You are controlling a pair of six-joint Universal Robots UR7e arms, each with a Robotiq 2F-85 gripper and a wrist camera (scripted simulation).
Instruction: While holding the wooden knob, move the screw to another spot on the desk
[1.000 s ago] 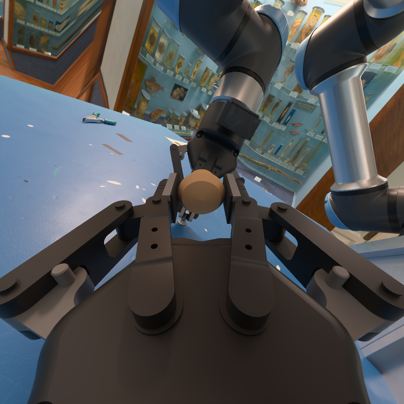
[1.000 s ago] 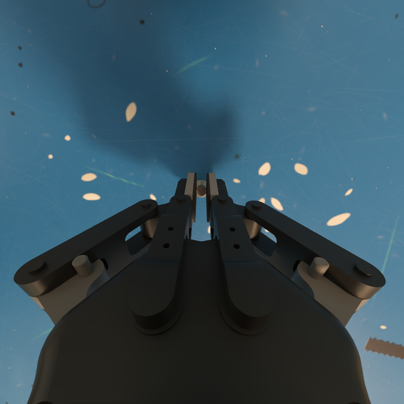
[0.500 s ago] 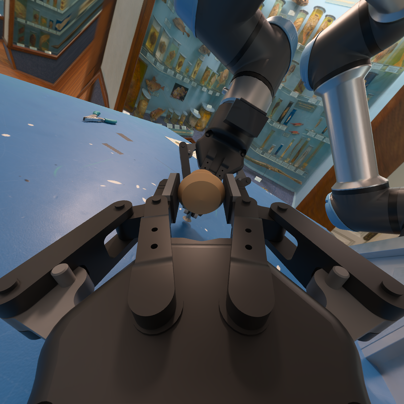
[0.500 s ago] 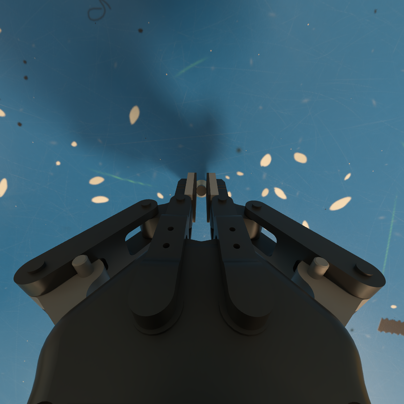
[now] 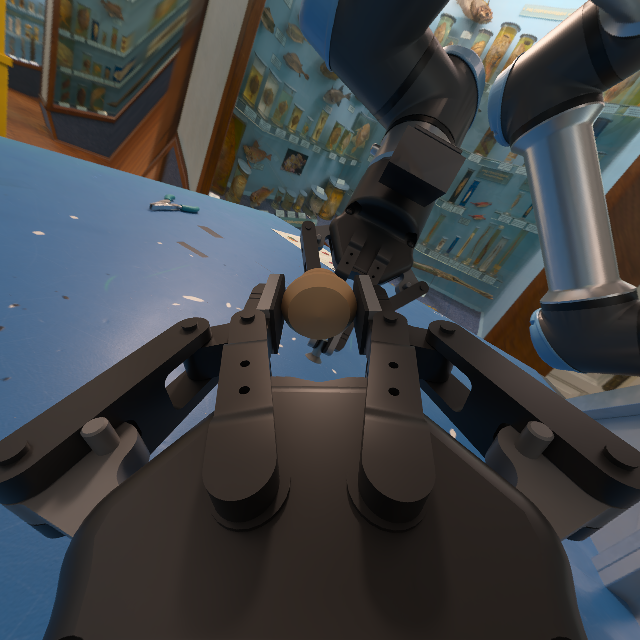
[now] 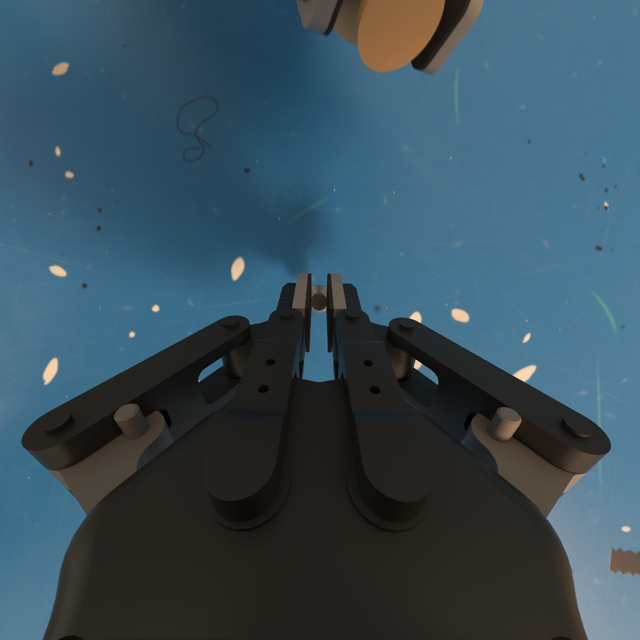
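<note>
My left gripper (image 5: 318,308) is shut on the round wooden knob (image 5: 318,306) and holds it above the blue desk (image 5: 104,311). The knob also shows at the top of the right wrist view (image 6: 398,31), clamped between the left fingers. My right gripper (image 6: 318,299) is shut on the small metal screw (image 6: 318,301), held above the desk. In the left wrist view the right gripper (image 5: 327,346) hangs just behind and below the knob, with the screw's head (image 5: 312,356) pointing down, off the surface.
A teal-handled tool (image 5: 173,206) lies far back left on the desk. Brown tape strips (image 5: 192,248) and a paper sheet (image 5: 287,237) lie near the far edge. The right arm (image 5: 571,207) stands at right. A brown toothed strip (image 6: 625,561) lies at lower right.
My right gripper has risen and shifted with the screw, away from the desk. The knob in the left gripper has come into the right wrist view. The left gripper has moved slightly.
</note>
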